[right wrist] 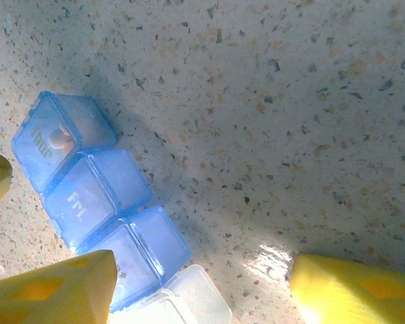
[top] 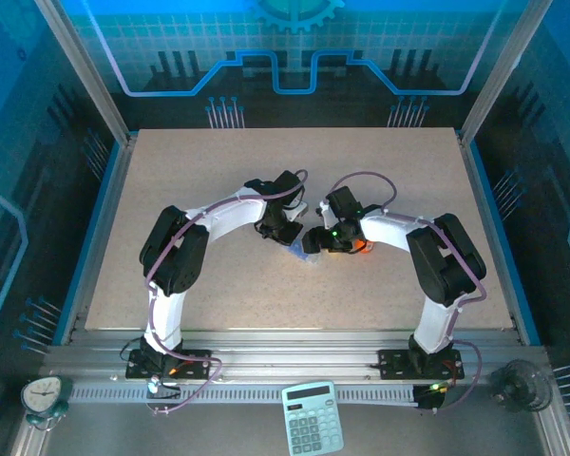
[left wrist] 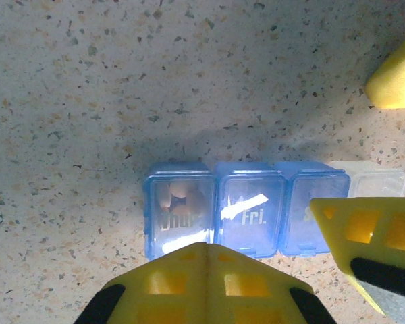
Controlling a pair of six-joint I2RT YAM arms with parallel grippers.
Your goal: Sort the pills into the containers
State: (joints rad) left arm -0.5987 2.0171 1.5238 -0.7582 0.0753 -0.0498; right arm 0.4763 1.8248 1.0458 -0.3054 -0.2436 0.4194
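The blue pill box (left wrist: 246,209) lies flat on the speckled surface (left wrist: 121,81), with the left fingers (left wrist: 202,283) pressed together by its long edge and the right fingers (right wrist: 351,290) apart around its clear end.

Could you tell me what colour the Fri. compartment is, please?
The Fri. compartment is translucent blue, clearest in the left wrist view.

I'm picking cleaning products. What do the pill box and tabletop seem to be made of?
Pill box: probably plastic, translucent blue, glossy; pills show through a lid. Tabletop: speckled beige, matte; stone-look composite or laminate, can't tell which.
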